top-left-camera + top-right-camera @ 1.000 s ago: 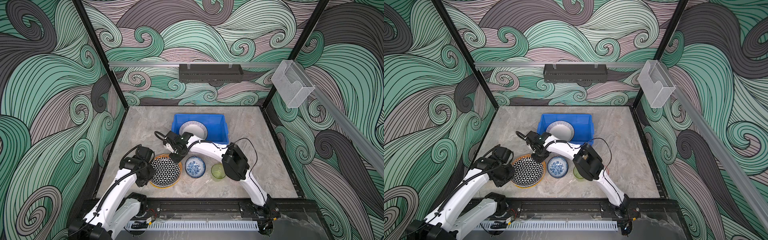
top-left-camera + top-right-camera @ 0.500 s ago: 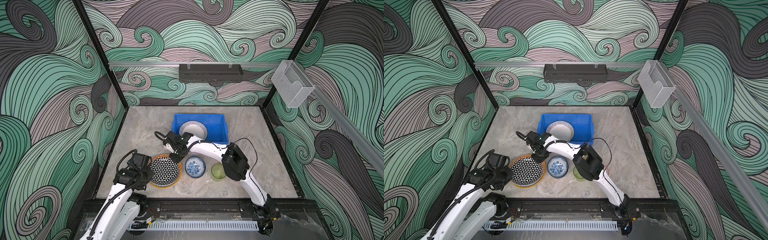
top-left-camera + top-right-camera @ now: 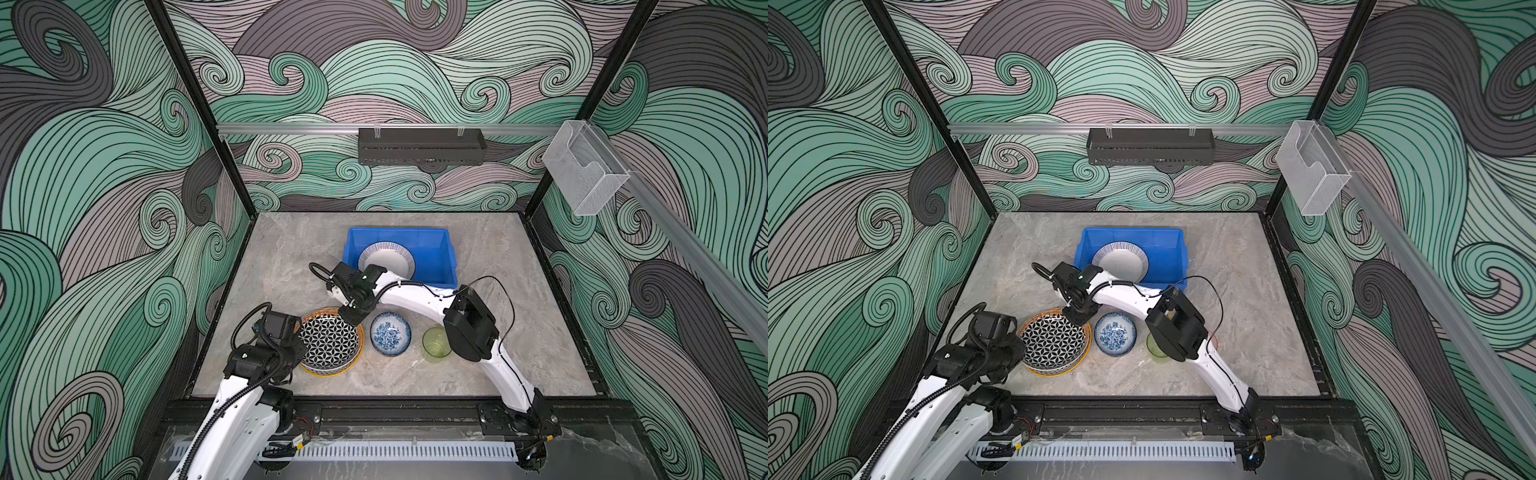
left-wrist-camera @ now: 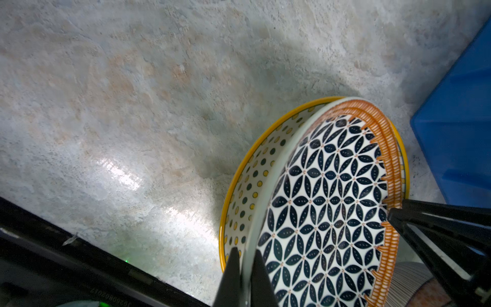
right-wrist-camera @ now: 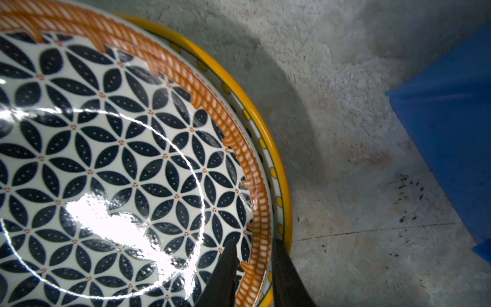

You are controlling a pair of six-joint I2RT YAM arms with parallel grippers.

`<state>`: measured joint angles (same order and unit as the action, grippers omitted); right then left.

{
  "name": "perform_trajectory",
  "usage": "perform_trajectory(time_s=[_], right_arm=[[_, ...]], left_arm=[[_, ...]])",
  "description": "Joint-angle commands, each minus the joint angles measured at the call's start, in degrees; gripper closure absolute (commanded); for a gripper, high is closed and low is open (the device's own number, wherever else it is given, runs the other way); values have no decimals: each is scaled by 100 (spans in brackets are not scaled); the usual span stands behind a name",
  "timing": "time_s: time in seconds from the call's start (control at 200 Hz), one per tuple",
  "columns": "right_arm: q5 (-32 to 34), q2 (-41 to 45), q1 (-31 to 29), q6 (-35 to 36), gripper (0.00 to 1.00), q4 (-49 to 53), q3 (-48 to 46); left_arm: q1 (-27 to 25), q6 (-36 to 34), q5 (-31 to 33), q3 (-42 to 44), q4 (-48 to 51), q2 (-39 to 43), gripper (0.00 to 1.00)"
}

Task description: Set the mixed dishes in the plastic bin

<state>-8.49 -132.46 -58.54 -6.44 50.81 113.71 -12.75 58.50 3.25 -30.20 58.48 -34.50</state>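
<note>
Star plate point(image 3: 330, 340) clamped by left hand point(image 4: 246, 271), right hand point(image 5: 252, 265) | plates point(image 3: 386, 259) 3 | bowl point(image 3: 390, 333) 1 | cup point(image 3: 435, 345) 1 | bin point(image 3: 434, 253) 1

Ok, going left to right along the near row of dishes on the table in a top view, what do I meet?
star plate → bowl → green cup

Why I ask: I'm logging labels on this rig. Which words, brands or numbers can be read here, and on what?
On the black frame rail, left wrist view: one faint upside-down row of characters, too blurred to quote.
On the geometric plate, dotted plate, striped plate, bowl, green cup and blue bin: patterns only, no text.
</note>
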Motion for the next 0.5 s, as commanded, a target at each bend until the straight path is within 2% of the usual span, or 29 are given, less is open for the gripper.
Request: perform_trajectory(time_s=[0.0, 0.496], right_arm=[[-597, -227, -193, -15, 75, 192, 34], [-480, -105, -200, -58, 67, 185, 334]], left_arm=[[62, 205, 1, -78, -413, 30, 100], [62, 13, 27, -205, -281, 137, 100]])
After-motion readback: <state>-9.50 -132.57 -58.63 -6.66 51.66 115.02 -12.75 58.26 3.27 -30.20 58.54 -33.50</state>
